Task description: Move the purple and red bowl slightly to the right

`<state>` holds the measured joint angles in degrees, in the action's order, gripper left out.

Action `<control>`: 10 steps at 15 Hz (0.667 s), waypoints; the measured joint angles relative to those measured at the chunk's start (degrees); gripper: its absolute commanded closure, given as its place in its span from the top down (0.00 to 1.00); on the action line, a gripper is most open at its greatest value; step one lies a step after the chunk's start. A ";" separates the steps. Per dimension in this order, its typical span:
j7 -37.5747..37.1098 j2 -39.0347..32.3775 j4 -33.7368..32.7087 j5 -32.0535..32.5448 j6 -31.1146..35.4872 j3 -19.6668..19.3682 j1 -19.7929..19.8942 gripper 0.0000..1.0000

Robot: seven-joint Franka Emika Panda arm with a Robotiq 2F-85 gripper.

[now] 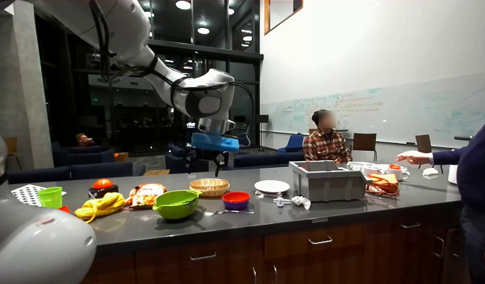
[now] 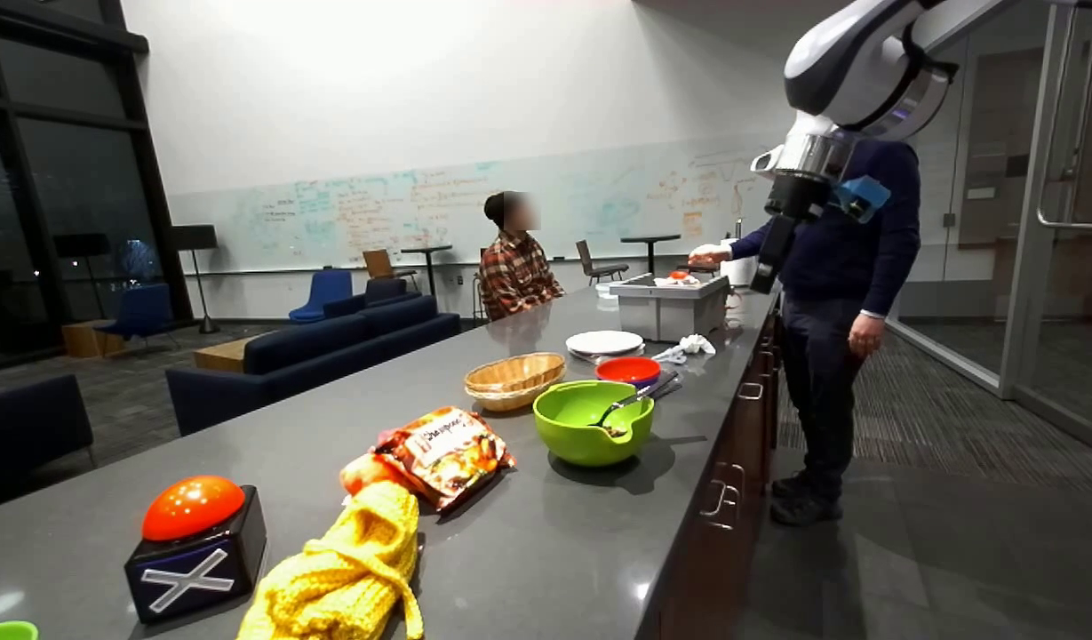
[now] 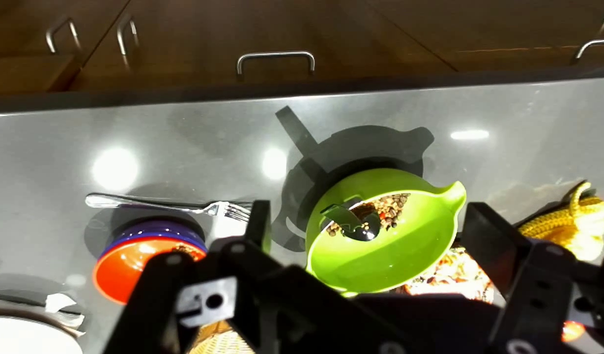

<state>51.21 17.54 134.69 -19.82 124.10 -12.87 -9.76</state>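
Wrist view | tool (image 3: pixel 371 229) spread apart | green bowl (image 3: pixel 415 258): spoon (image 3: pixel 364 233), brown bits (image 3: pixel 393 206) | purple and red bowl (image 3: pixel 121 269): perhaps similar bits (image 3: pixel 186 250)

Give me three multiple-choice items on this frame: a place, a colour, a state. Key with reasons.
1. Where is the fork?
A. In the lime-green bowl
B. Beside the purple and red bowl
C. On the white plate

2. Which part of the purple and red bowl is purple?
A. Inside
B. Rim
C. Outer wall

3. How does the gripper stand?
A. Open
B. Closed on the fork
C. Closed on the white plate

Key
1 B: it lies there in the wrist view.
2 C: purple shows only below the red rim.
3 A: its fingers stand apart in the wrist view.
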 measured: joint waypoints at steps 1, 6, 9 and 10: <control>-0.01 0.10 0.00 0.00 0.00 0.15 0.11 1.00; -0.03 0.11 0.00 0.00 0.00 0.29 0.19 1.00; -0.03 -0.01 0.00 -0.04 -0.01 0.90 0.82 1.00; -0.03 -0.13 -0.02 -0.05 0.47 1.30 1.15 1.00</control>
<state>51.18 17.42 134.66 -19.86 124.57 -11.57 -8.61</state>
